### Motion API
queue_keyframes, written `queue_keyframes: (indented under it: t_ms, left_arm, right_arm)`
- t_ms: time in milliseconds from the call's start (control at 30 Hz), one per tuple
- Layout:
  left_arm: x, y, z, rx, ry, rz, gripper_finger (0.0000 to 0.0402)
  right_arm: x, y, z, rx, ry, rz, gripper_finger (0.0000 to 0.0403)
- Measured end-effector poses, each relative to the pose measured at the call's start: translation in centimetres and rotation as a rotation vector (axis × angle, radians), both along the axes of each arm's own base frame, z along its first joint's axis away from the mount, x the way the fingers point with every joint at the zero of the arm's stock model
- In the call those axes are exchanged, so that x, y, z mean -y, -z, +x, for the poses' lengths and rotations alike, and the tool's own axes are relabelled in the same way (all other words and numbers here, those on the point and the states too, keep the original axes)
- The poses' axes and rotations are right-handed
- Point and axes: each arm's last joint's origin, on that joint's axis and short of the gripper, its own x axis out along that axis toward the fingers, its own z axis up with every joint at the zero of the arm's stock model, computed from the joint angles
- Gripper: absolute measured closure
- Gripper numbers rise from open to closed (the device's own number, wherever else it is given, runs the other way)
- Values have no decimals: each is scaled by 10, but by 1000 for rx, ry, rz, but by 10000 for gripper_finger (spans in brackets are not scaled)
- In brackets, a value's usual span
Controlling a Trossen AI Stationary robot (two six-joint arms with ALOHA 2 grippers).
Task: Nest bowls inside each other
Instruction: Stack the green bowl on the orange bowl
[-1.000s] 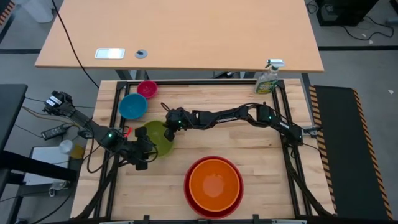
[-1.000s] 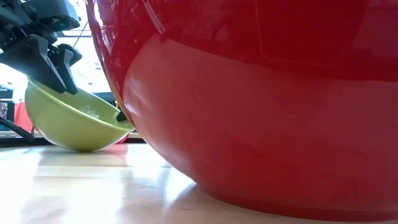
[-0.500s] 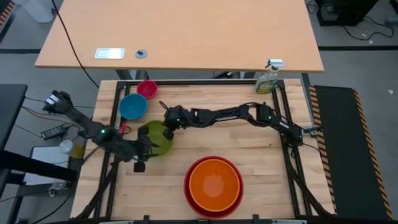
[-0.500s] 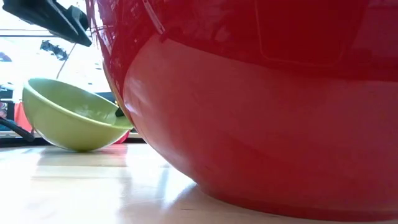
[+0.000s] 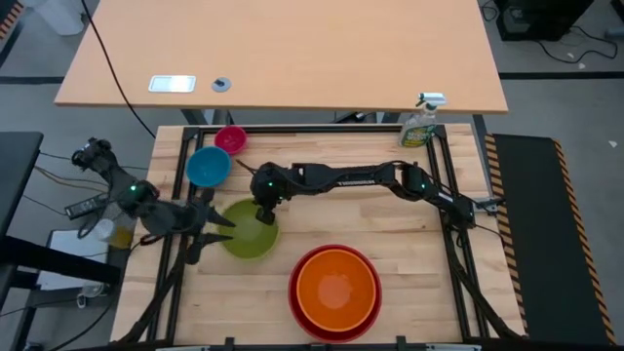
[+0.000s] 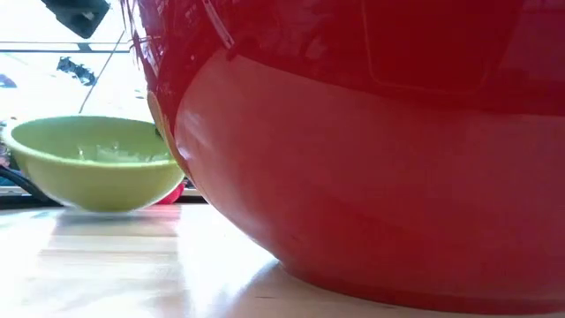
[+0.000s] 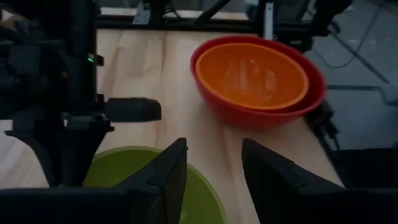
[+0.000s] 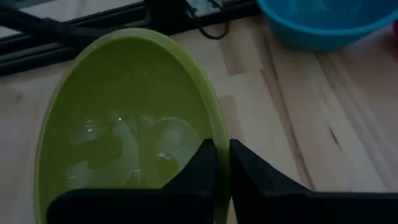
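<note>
The lime green bowl (image 5: 246,234) (image 8: 124,124) (image 6: 88,168) is tipped at the table's middle left, and my right gripper (image 5: 263,213) (image 8: 222,149) is shut on its far rim. My left gripper (image 5: 224,220) (image 7: 211,174) hangs open well above the bowl's left rim (image 7: 112,174), touching nothing. The orange bowl (image 5: 334,288) rests nested inside the red bowl (image 5: 295,310) at the near middle. The blue bowl (image 5: 208,166) and the pink bowl (image 5: 231,138) rest on their bases at the far left. My right gripper pinches the green bowl's rim (image 8: 214,127) on its far side, with one finger (image 8: 202,165) inside the bowl and the other outside. The fingers slant down from the table's far side. The bowl is tipped toward the near side, its far rim raised. Whether its base is clear of the table, I cannot tell.
A green spray bottle (image 5: 419,122) stands at the far right corner. The red bowl's wall (image 6: 371,159) fills most of the low view. Bare wood (image 5: 409,244) lies to the right of the nested pair and between the bowls.
The green bowl, tipped a second ago with its near-left rim high, is now tipped with its far rim high and has moved a little toward the near edge. My right gripper has risen with the far rim. My left gripper has gone up and back toward the table's left edge, still open.
</note>
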Motion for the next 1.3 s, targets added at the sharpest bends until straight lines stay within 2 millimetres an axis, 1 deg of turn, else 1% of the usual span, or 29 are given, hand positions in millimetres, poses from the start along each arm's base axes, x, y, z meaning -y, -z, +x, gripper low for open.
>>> queue_keyframes:
  t_ms: [133,300,367,467,567,667,833,967,1033,1133,1200,1300]
  left_arm:
    - [0,-6,-6,50,42,-21,244]
    - [-1,-14,-13,121,87,-52,244]
    - [-1,-15,-15,129,98,-56,244]
    - [-2,-15,-17,132,104,-53,244]
    - [-2,-14,-16,124,103,-49,244]
    - [-2,-13,-17,115,104,-39,244]
    - [-3,-10,-17,89,97,-37,244]
    - [-3,-9,-18,79,83,-24,244]
    - [-4,-9,-18,80,80,-22,244]
    - [-4,-9,-17,84,65,-17,244]
    - [-4,-9,-17,83,63,-22,244]
    - [-4,-8,-18,77,55,-39,244]
  right_arm:
    - [2,-17,-3,-29,-61,25,371]
    - [8,-50,-9,-29,-127,68,371]
    - [9,-58,-12,-31,-139,53,371]
    - [13,-70,-23,-51,-139,55,371]
    - [15,-90,-38,-66,-144,45,371]
    - [15,-107,-48,-53,-155,24,371]
    - [7,-120,-66,-125,-174,29,371]
    - [-6,-139,-82,-137,-206,28,371]
    - [-15,-144,-90,-164,-226,29,371]
    - [-29,-143,-98,-234,-260,36,371]
    - [-39,-139,-104,-308,-289,40,371]
    - [-54,-126,-112,-435,-320,56,371]
